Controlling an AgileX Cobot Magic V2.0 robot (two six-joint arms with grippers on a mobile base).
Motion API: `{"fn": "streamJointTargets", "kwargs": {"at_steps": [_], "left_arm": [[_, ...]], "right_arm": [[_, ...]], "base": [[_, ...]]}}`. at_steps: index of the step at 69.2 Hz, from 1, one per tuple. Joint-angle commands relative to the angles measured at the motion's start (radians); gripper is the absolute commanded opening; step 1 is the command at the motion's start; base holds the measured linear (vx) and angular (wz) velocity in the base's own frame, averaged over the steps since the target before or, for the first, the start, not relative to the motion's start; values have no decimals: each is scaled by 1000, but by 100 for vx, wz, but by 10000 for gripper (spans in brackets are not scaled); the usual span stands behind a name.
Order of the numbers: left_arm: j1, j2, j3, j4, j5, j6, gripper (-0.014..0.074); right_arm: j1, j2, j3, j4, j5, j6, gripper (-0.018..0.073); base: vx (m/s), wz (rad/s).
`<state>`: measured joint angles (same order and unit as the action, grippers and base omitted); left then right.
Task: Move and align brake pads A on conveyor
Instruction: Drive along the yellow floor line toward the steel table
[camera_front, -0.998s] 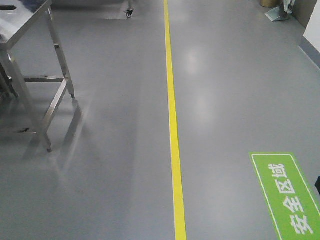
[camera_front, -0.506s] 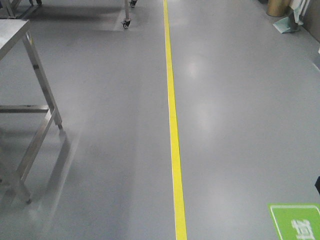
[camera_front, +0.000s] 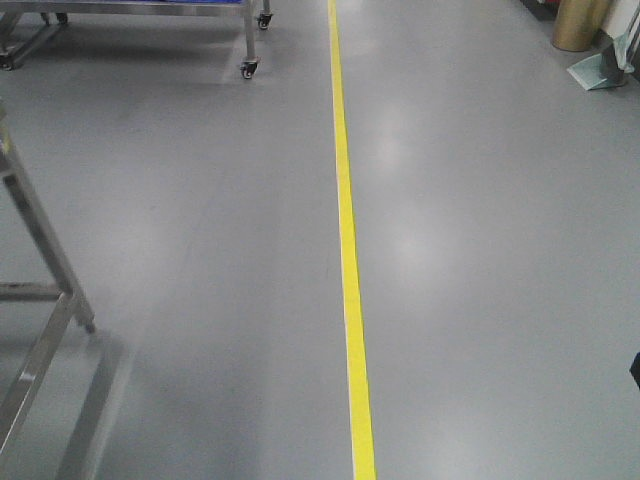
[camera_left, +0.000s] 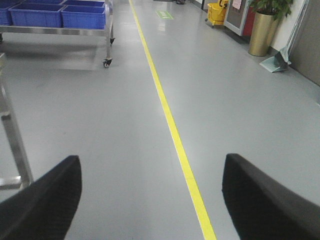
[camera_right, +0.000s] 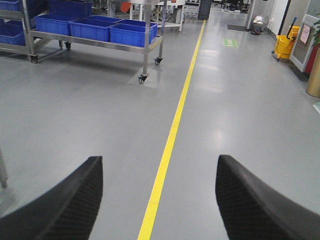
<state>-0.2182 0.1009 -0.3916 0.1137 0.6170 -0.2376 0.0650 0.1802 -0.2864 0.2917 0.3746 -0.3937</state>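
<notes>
Pads & conveyor not in any view, so nothing shows as done; whole job looks left to do. Left gripper & right gripper both spread wide, holding nothing, over floor by yellow line. Rack w/ blue bins ahead-left.

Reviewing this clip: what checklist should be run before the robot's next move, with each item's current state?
1. Left gripper open and empty: ok.
2. Right gripper open and empty: ok.
3. Dark grey brake pads in view: not ok, none visible.
4. Dark grey conveyor belt in view: not ok, not visible.
5. Path along the yellow floor line unobstructed: ok.
6. Base clearance from the steel table frame on the left: cannot tell.
</notes>
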Motion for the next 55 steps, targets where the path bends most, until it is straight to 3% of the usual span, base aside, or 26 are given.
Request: {"fn": "streamJointTargets", "kwargs": {"at_steps": [1,55], "left_arm": [[-6,12,-22,-1,-75,-3,559],[-6,12,-22,-1,-75,-3,559]], "right_arm": [[-1,13,-25,5,-67,-9,473],[-1,13,-25,5,-67,-9,473]], "base": [[68,-10],[65,2]]}}
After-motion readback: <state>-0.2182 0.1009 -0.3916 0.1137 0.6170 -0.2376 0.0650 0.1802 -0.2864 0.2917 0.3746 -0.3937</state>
